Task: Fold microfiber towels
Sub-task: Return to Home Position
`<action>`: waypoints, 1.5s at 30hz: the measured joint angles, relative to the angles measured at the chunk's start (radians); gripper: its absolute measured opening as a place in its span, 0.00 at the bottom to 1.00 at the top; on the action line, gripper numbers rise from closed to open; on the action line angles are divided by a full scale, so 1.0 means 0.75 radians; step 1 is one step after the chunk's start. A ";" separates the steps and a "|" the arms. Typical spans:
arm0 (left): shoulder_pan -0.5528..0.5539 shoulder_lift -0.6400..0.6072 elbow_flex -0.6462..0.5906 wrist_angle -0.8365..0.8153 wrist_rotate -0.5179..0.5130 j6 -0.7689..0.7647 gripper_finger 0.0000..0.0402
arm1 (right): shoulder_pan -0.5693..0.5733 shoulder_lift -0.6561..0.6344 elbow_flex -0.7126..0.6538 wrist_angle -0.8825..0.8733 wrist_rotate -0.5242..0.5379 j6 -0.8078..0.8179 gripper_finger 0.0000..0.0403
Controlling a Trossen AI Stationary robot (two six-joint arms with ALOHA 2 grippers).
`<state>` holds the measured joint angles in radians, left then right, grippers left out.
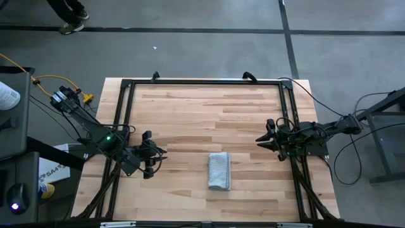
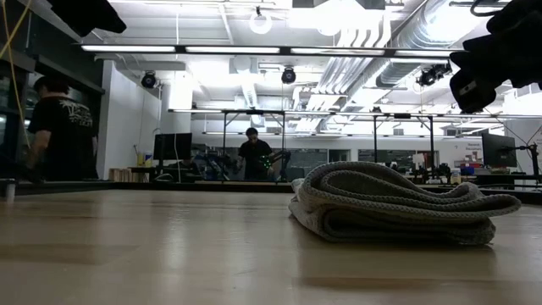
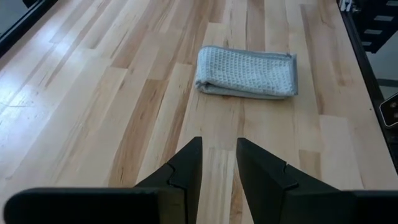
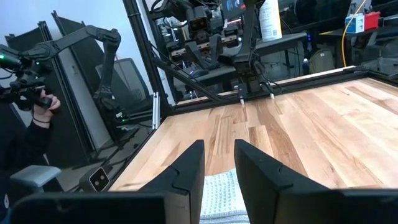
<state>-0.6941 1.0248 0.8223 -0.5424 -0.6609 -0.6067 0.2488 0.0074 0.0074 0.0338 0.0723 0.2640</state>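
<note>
The light grey microfiber towel (image 1: 219,171) lies folded into a small thick rectangle on the wooden table (image 1: 190,107), toward the near edge and a little right of the middle. Its layers rest flat on the wood, with rounded folds showing in the low view (image 2: 398,203). My left gripper (image 1: 158,155) hovers by the table's left edge, pointing at the towel (image 3: 247,71) from a distance, open and holding nothing (image 3: 219,155). My right gripper (image 1: 262,140) hovers by the right edge, open and holding nothing (image 4: 219,162). The towel's edge (image 4: 217,196) shows below its fingers.
A black metal frame (image 1: 202,81) runs along the table's far, left and right edges. Bare wood lies on every side of the towel. People stand in the room beyond the table (image 2: 59,127), and a person's hand (image 4: 40,102) shows off the table's side.
</note>
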 joint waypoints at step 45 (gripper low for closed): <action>0.000 -0.398 -0.974 1.114 0.139 0.399 0.25 | 0.000 0.000 -0.003 0.001 0.003 0.001 0.20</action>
<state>-0.6941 0.7260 0.0919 0.2935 -0.5568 -0.3074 0.2485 0.0078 0.0055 0.0345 0.0746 0.2646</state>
